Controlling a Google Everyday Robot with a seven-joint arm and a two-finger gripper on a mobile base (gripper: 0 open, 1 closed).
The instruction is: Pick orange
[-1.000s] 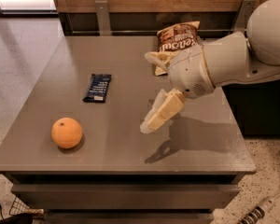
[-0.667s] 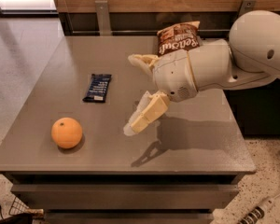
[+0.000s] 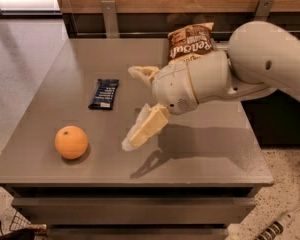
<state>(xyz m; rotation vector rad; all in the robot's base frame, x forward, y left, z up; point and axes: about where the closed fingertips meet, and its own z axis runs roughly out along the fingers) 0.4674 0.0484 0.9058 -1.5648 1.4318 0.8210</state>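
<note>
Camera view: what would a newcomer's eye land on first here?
The big white arm reaches in from the right, its hand open above the middle of the grey table. Next comes the bright orange, alone near the front left corner and apart from the hand. Behind lie a dark snack bar and a brown chip bag at the back edge.

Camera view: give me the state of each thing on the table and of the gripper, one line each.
orange: resting on the table at front left, ungrasped, stem dot up.
snack bar: lying flat, untouched.
chip bag: standing upright at the back, behind the arm.
gripper: open, empty, hovering right of the orange.
</note>
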